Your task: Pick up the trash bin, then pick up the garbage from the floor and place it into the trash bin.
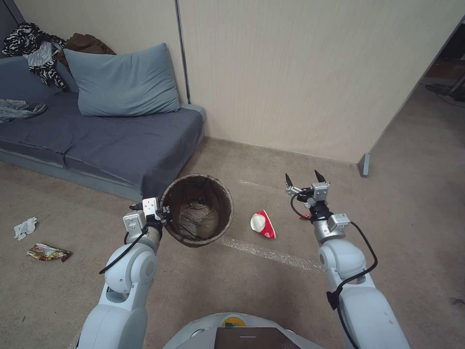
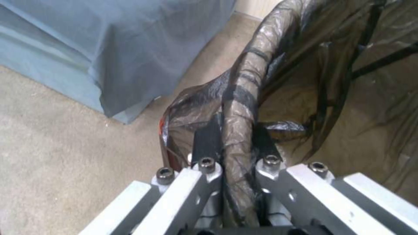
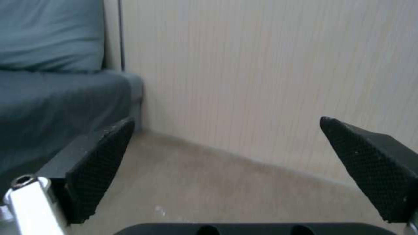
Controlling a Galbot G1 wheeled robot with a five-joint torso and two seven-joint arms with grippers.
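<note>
Brown bag film folded over the rim of the trash bin (image 1: pixel 197 210) is pinched in the left gripper (image 2: pixel 237 143), which holds the bin clear of the carpet beside the sofa's (image 1: pixel 121 140) near corner, mouth up to take litter. Beyond it, a red-and-white crushed cup (image 1: pixel 263 224) lies on the floor (image 1: pixel 271 286); past that, the right gripper (image 1: pixel 304 180) hovers wide open and empty, probably readying for a pick.

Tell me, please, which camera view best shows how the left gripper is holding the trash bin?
The left wrist view: the left gripper is shut on the bag-covered rim of the trash bin. The head view shows the whole bin, the grip itself small. The right wrist view faces the wall.
</note>
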